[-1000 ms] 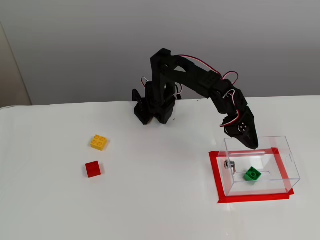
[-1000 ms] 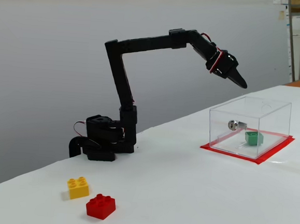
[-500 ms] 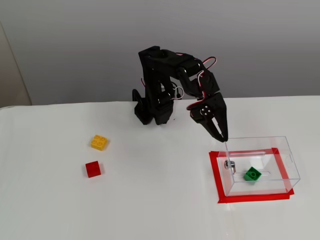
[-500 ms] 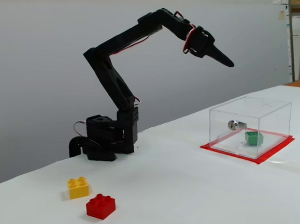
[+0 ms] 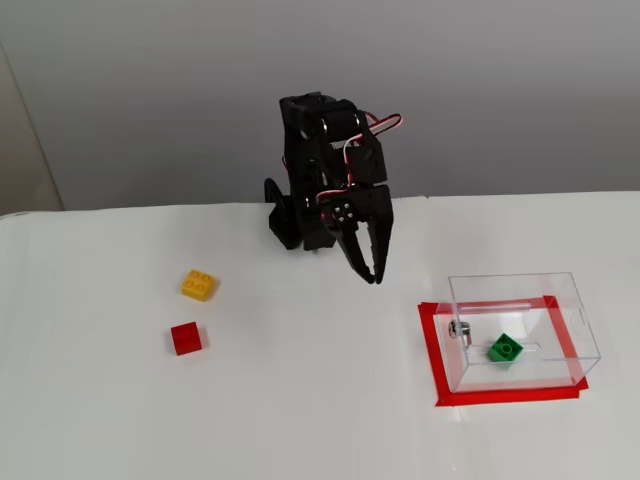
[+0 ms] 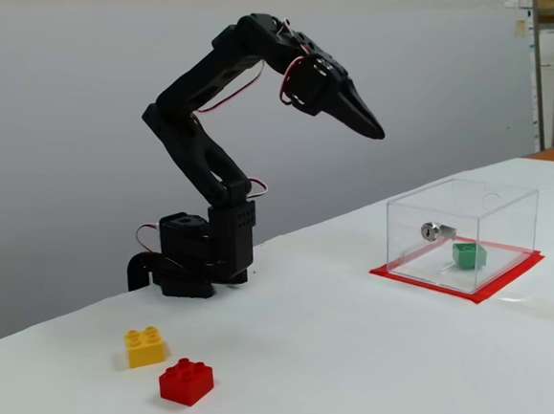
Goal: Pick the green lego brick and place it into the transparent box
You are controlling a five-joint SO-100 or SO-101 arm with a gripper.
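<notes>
The green lego brick (image 5: 505,349) lies inside the transparent box (image 5: 560,300), on its floor near the middle; it also shows through the box's clear wall in the other fixed view (image 6: 468,254). The transparent box (image 6: 489,200) stands on a red taped patch, with a small metal fitting (image 5: 459,328) on its side. My gripper (image 5: 373,276) hangs in the air well left of the box and above the table, fingers together and empty; in the other fixed view it (image 6: 376,132) points toward the box from high up.
A yellow brick (image 5: 198,285) and a red brick (image 5: 186,338) lie on the white table at the left; both also show in the other fixed view, yellow (image 6: 145,346) and red (image 6: 185,381). The arm's base (image 6: 196,258) stands at the table's back edge.
</notes>
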